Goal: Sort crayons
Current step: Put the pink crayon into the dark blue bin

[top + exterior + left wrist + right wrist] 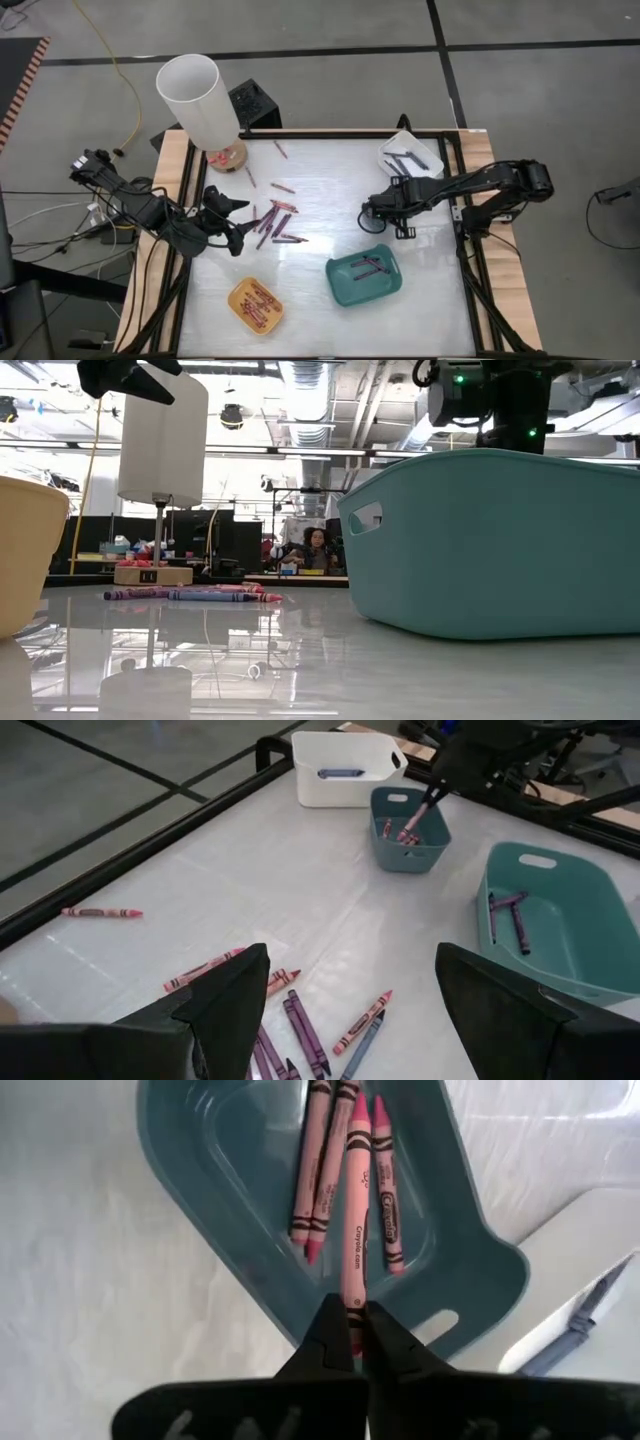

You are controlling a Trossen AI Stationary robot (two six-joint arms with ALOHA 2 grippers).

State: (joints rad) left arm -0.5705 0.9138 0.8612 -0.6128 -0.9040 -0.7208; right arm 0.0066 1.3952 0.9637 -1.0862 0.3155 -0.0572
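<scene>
pinched between your right gripper's point(348, 1330) jaws is a pink crayon point(353, 1230), held by its lower end so the rest hangs down into the small teal bin point(200, 1230) in the centre of the right wrist view. three more pink crayons point(320, 1170) already lie on that bin's floor, so you are dropping like with like. in the high view the right gripper point(385, 208) sits right of centre, near the white tray point(428, 150) at upper right, which holds dark blue-grey sticks.

your left gripper point(232, 222) hovers at left of centre in the high view with its jaws wide apart and empty, just left of the loose pile of crayons point(275, 222) on the tabletop point(340, 180). it looks poised to pick next, which is why it waits there.

purple crayons point(368, 266) lie in the big teal tray point(392, 288) at lower centre, and red ones fill the yellow tray point(238, 292) at lower left. a few strays point(280, 150) lie near the white cylinder point(195, 95) at upper left. plenty of sorting remains, by my reckoning.
</scene>
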